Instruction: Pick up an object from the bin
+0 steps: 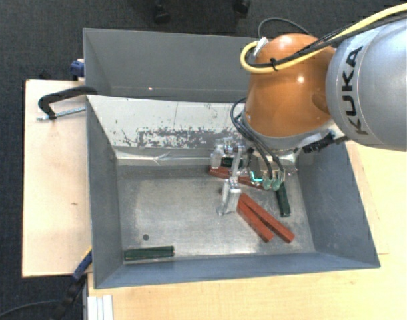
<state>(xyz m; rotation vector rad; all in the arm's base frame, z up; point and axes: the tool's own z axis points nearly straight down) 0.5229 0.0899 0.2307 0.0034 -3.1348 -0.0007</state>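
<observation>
My gripper (228, 196) hangs low in the right half of the bin, under the orange wrist cover, its silver tip close to the floor. Just right of it, two red-brown oblong blocks (264, 220) lie side by side, slanting toward the front right. A dark green stick (282, 202) lies next to them on the right, partly under the wrist. Another red-brown piece (218, 172) shows behind the gripper, near the back wall. Nothing is visibly held.
A dark green flat bar (148, 253) lies along the front wall at the left. A small dark dot (145, 238) sits on the floor just behind it. The arm and its cover hide the bin's back right corner.
</observation>
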